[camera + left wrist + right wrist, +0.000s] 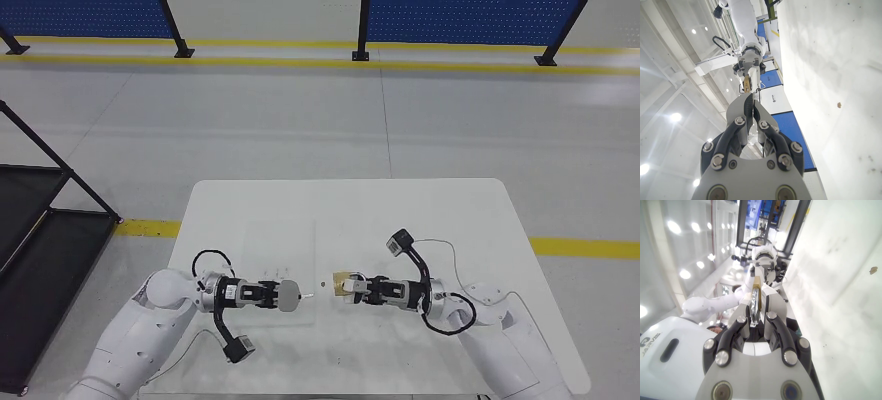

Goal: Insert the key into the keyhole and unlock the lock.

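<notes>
From above, both arms lie level over the white table (400, 210), wrists facing. The left gripper (297, 295) is pinched on a slim key (310, 295), whose tip is near the lock (343, 284). In the left wrist view, its ribbed black pads (747, 108) nearly meet. In the right wrist view, the right gripper (755, 298) is clamped on the brass lock's chrome shackle.
</notes>
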